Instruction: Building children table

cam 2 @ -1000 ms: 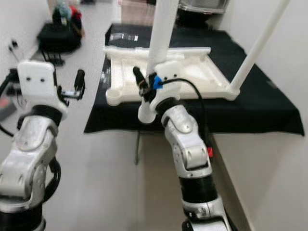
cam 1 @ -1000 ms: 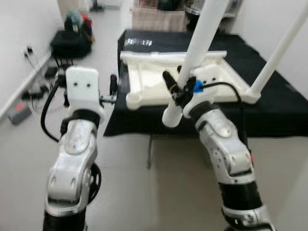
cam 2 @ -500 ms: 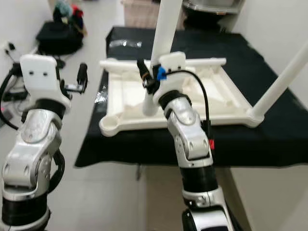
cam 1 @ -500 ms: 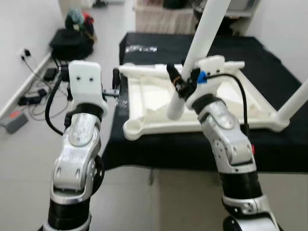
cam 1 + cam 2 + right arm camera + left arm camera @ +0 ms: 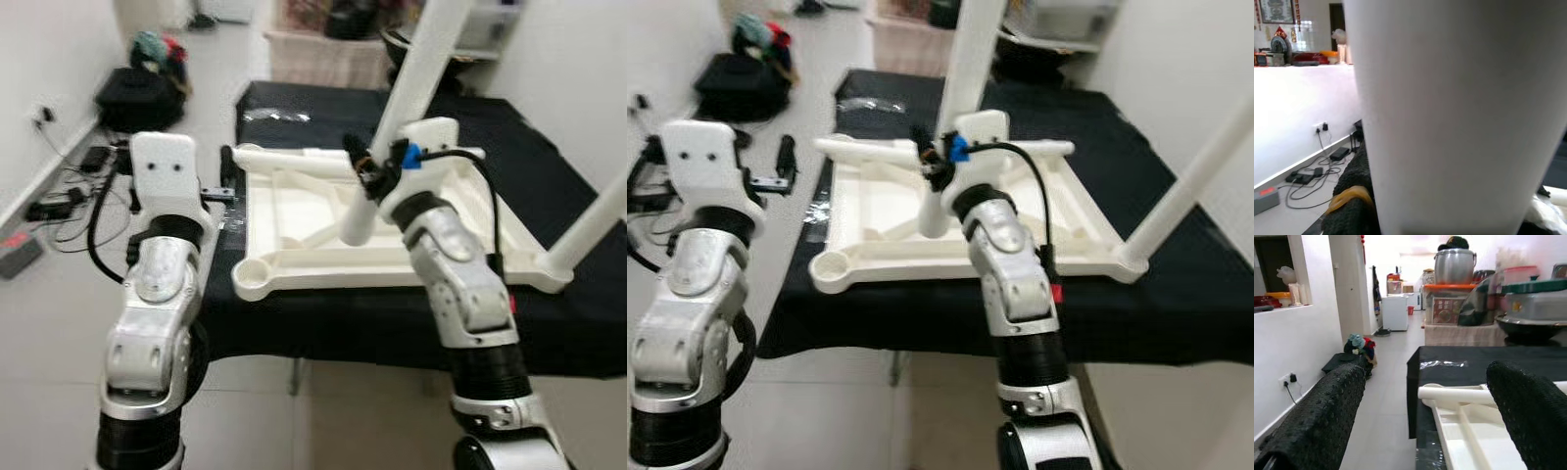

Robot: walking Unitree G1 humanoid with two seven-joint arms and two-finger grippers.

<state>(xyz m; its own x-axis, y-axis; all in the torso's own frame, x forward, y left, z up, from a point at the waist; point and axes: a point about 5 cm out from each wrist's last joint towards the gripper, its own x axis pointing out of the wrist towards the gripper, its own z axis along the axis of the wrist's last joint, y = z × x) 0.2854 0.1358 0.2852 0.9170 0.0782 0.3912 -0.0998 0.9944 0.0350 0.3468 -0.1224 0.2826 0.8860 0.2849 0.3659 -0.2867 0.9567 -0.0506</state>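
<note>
We take this for a lived-in home, a tiled room opening onto a kitchen area. Evidence: a large steel pot [image 5: 1455,265] and lidded cookware stacked on a storage box [image 5: 1452,303] at the far end; a small white fridge [image 5: 1395,312] down the corridor; a wall socket [image 5: 1287,378] with cables trailing on the floor; a black bag [image 5: 139,96] heaped with clothes; a black cloth [image 5: 549,186] draping the work table.

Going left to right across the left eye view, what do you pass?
Grey box with a red patch on the floor → black bag → left gripper → empty corner socket of the tabletop → right gripper holding a white leg → fitted leg.
</note>
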